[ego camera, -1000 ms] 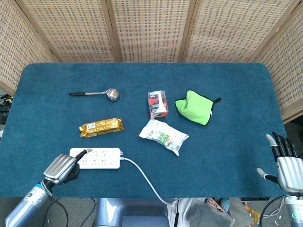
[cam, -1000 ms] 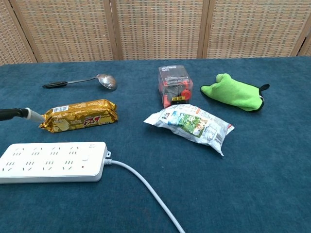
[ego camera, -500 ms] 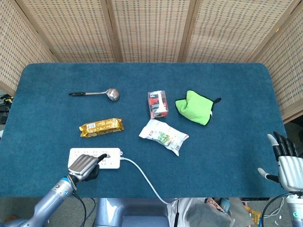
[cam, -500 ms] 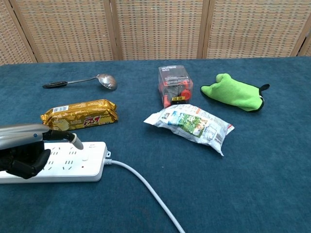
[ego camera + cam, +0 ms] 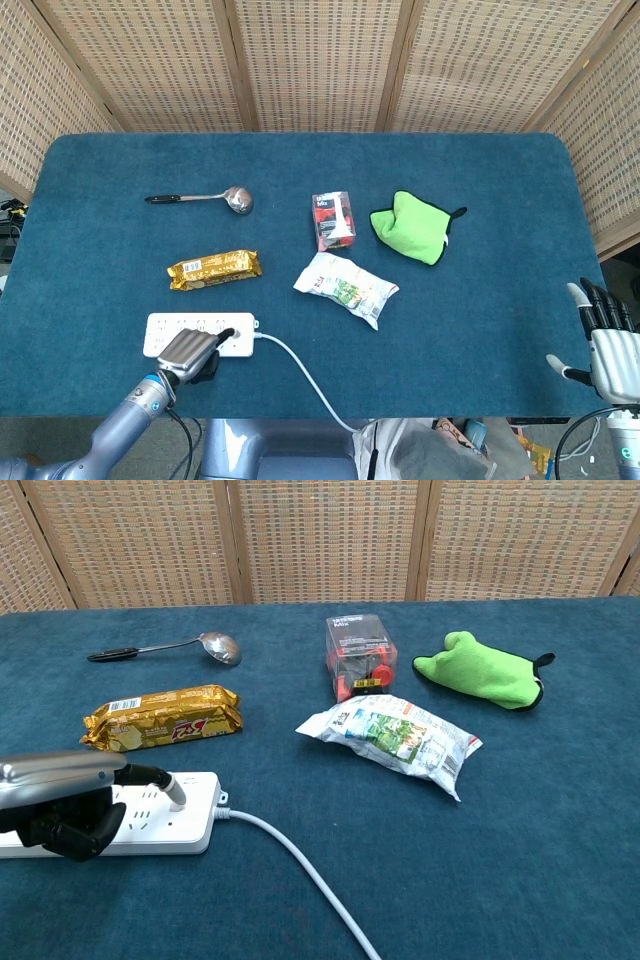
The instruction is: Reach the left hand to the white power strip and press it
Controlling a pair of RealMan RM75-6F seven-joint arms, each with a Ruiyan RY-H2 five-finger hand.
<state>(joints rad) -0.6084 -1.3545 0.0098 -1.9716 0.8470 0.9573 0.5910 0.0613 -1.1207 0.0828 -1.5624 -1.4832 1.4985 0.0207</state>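
Note:
The white power strip [image 5: 190,327] [image 5: 190,820] lies near the table's front left edge, its white cable [image 5: 300,378] [image 5: 300,865] trailing off to the front. My left hand [image 5: 190,350] [image 5: 70,800] lies over the strip with its other fingers curled in. One extended fingertip [image 5: 229,333] [image 5: 177,800] touches the strip's top near the cable end. My right hand [image 5: 605,345] stands at the table's front right corner, fingers apart, holding nothing. The chest view does not show it.
A gold snack bar [image 5: 214,269] [image 5: 165,718] lies just behind the strip. A crinkled snack bag [image 5: 346,288] [image 5: 390,735], a small red box [image 5: 333,220] [image 5: 360,657], a green cloth [image 5: 412,226] [image 5: 482,669] and a ladle [image 5: 205,198] [image 5: 170,647] lie farther back.
My left hand has slid right along the power strip from its left end to near the cable end, and its fingertip has come down onto the strip. The right hand has stayed put.

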